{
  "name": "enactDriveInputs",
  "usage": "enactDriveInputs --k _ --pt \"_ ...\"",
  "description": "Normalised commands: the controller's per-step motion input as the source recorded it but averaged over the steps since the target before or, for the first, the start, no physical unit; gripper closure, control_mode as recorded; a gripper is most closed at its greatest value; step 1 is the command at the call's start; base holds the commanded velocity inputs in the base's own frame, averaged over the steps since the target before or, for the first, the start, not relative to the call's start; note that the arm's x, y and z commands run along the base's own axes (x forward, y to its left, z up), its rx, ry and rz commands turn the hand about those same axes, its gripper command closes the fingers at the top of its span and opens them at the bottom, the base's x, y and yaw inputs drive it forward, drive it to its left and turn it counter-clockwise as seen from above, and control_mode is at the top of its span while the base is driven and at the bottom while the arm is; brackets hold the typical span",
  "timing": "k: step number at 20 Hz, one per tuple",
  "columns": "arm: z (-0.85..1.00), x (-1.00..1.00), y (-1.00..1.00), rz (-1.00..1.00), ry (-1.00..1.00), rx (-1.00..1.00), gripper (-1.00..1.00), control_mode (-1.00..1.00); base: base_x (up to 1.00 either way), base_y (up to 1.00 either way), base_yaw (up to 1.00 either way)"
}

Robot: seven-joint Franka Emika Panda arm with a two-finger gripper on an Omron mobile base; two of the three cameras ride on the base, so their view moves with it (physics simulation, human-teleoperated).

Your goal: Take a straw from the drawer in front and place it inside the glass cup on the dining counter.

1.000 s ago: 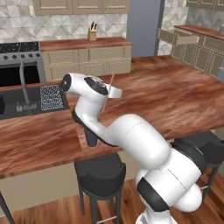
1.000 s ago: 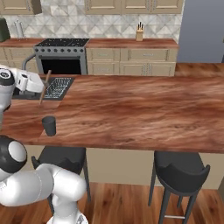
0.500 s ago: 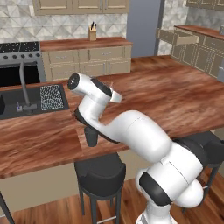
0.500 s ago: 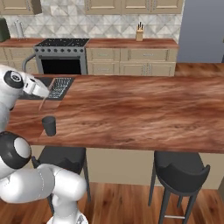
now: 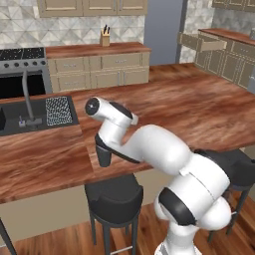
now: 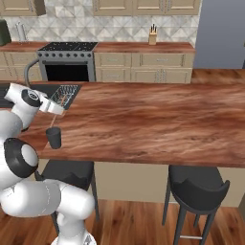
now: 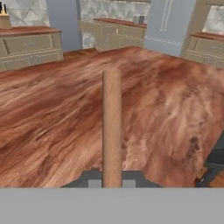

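In the right base view my gripper is shut on the straw, a thin brownish-orange stick slanting down toward the glass cup. The cup, small and dark grey, stands near the front edge of the dining counter, just below the hand. In the hand view the straw rises up the middle from between my gripper tips, over the wood top. The left base view shows the glass cup under the bent arm and the drawer standing open at the far right.
A sink with a faucet and a dark drying mat is set into the counter left of the cup. Dark stools stand along the near side. A stove and a knife block are at the back wall.
The hand with the straw has moved right and down over the counter, closer to the glass cup. The cup has stayed in place.
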Motion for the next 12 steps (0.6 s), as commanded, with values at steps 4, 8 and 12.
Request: enactDriveInputs --k 4,8,12 --pt "-0.28 0.52 0.04 0.15 0.05 0.00 1.00 -1.00 0.00 0.00 0.00" --pt "0.05 -0.02 0.18 0.12 0.01 0.02 1.00 -1.00 0.00 0.00 0.00" --pt "0.13 -0.30 0.12 0.13 0.00 0.06 1.00 -1.00 0.00 0.00 0.00"
